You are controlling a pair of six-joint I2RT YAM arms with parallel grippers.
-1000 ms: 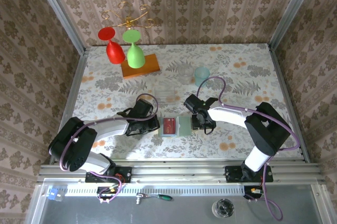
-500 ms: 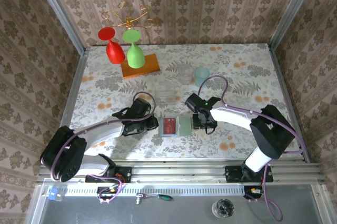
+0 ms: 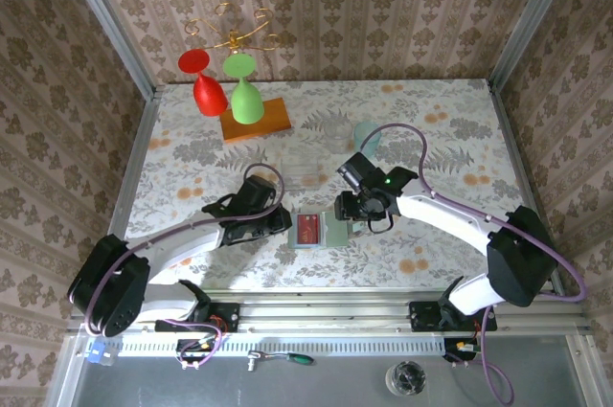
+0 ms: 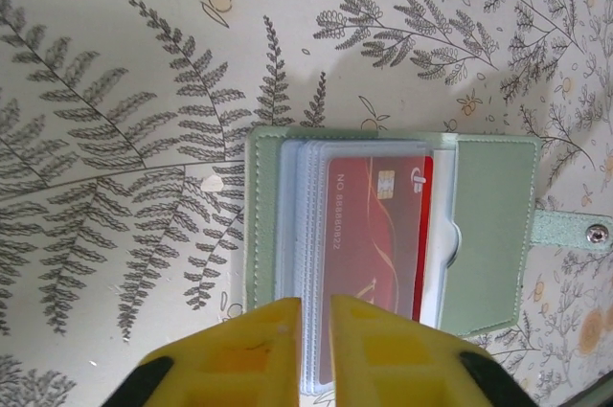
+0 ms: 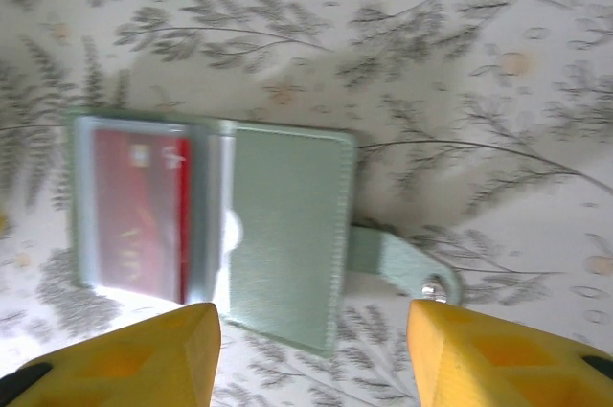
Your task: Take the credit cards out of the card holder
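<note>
The sage-green card holder (image 3: pixel 335 231) lies open on the table between both arms. A red credit card (image 3: pixel 307 228) sits in its left half. In the left wrist view the red card (image 4: pixel 374 235) lies behind pale blue pocket leaves, beside the plain green flap (image 4: pixel 488 225). My left gripper (image 4: pixel 316 316) hangs over the holder's near edge, jaws a thin slit apart above the pocket leaves; whether they pinch a leaf is unclear. My right gripper (image 5: pixel 311 330) stands open, straddling the flap (image 5: pixel 287 235) and snap strap (image 5: pixel 402 268) without touching. In the top view the grippers (image 3: pixel 283 222) (image 3: pixel 350 208) flank the holder.
An orange board (image 3: pixel 255 121) at the back left carries a red glass (image 3: pixel 209 93) and a green glass (image 3: pixel 246 101) under a gold rack (image 3: pixel 233 35). A pale teal cup (image 3: pixel 366 134) stands behind the right arm.
The right arm has stretched out, its elbow swinging right, and its gripper has slid left over the holder's right flap. The left gripper's jaws have cracked apart slightly beside the holder.
</note>
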